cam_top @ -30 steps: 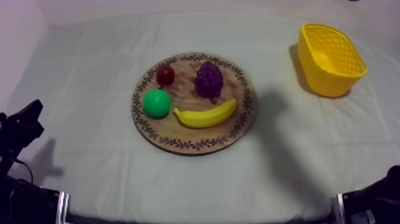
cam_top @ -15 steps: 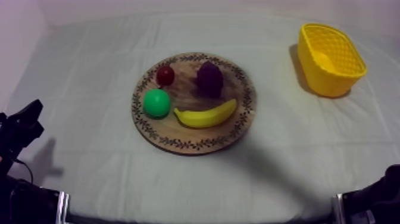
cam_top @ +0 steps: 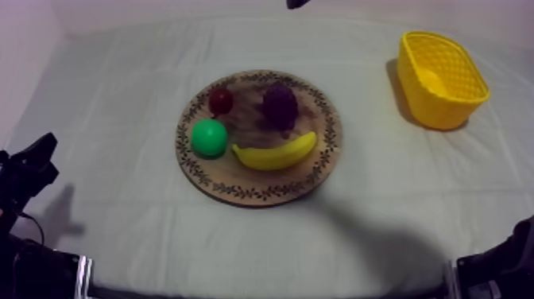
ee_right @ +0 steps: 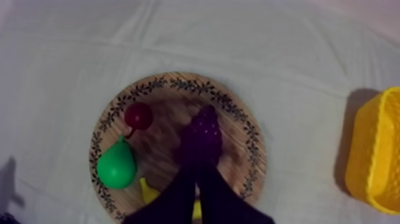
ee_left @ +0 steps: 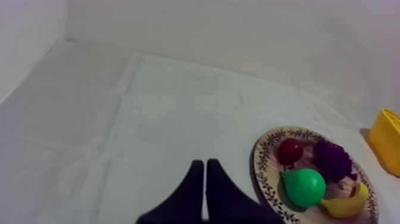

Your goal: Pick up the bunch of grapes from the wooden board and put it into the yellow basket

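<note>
Purple grapes (ee_right: 205,128) near the board (ee_right: 235,149) rim; right pincer (ee_right: 196,171), closed empty, seemingly hovers above.

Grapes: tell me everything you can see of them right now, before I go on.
The grapes are a dark purple, bumpy bunch that looks like plastic, lying in shadow on the far part of the board. The small red fruit lies apart to one side, the banana just nearer the camera; whether it touches them I cannot tell. The right claw, shut, points at the bunch from above; nothing grips it.
</note>
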`<state>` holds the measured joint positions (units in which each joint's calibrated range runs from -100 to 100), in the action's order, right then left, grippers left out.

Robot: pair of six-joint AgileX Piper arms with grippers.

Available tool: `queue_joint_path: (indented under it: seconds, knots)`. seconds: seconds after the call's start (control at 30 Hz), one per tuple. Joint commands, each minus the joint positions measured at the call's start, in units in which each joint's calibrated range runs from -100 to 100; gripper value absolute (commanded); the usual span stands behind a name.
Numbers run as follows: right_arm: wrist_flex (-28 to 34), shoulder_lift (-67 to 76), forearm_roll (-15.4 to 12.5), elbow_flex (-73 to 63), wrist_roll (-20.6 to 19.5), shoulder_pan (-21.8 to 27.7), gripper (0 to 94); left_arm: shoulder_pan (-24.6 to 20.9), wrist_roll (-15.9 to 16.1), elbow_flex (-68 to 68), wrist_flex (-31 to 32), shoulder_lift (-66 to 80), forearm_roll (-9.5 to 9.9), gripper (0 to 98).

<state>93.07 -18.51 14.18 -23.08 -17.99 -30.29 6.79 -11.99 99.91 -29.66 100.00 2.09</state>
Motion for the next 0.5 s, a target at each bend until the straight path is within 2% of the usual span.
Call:
queue_joint_path:
  seconds: [0.0,0.17,0.47]
  knots:
    - [2.20,-3.21,-0.17,-2.55,-0.36,-0.11,0.3,-0.02,0.00,-0.02,0.00,0.00,-0.01,0.1]
    - [5.88,-7.51,-1.07,-6.52,-0.16,-0.17,2.5,-0.02,0.00,-0.02,0.00,0.00,-0.01,0.1]
    - [6.74,-11.08,-1.94,-6.39,0.02,0.64,12.0,-0.02,0.00,-0.02,0.00,0.00,-0.01,0.1]
